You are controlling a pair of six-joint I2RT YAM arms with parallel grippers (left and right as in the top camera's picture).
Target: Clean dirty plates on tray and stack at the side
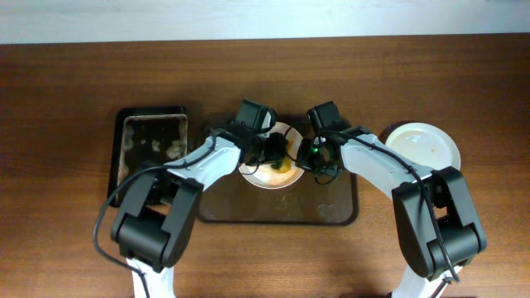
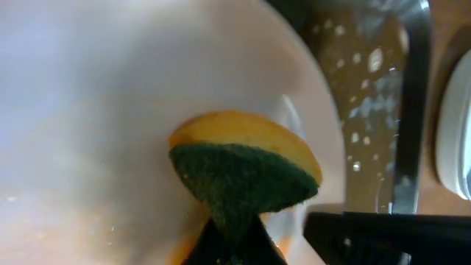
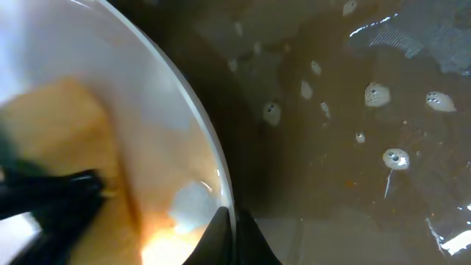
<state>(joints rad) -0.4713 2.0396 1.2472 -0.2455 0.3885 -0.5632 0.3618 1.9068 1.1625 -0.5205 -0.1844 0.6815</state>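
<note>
**Both hands on 1 plate at the tray's far edge**

Nearest the robot, the dark brown tray (image 1: 331, 203) lies bare along its near half, its floor wet with pale water drops (image 3: 377, 94).

Further in, at the tray's 12 o'clock, sits a white plate (image 1: 263, 175). The left hand (image 1: 280, 159) reaches over it from 11 o'clock. Its fingers (image 2: 228, 243) are closed tight on a sponge (image 2: 243, 173), which is yellow with a dark green scouring face and pressed to the plate's floor. An orange smear (image 3: 158, 232) shows on the plate beside the sponge, toward the rim.

The right hand (image 1: 308, 157) comes in from 1 o'clock and is nipped shut on the plate's rim at its 3 o'clock side. 1 finger (image 3: 228, 235) lies over the edge.

At 9 o'clock of the tray, just beside it on the tabletop (image 1: 66, 99), stands a narrower black tray (image 1: 120, 149) with a smeared, wet floor.

At 3 o'clock, off the tray and apart from it, a second white plate (image 1: 422, 147) rests on the tabletop. I cannot tell whether others lie under it.
</note>
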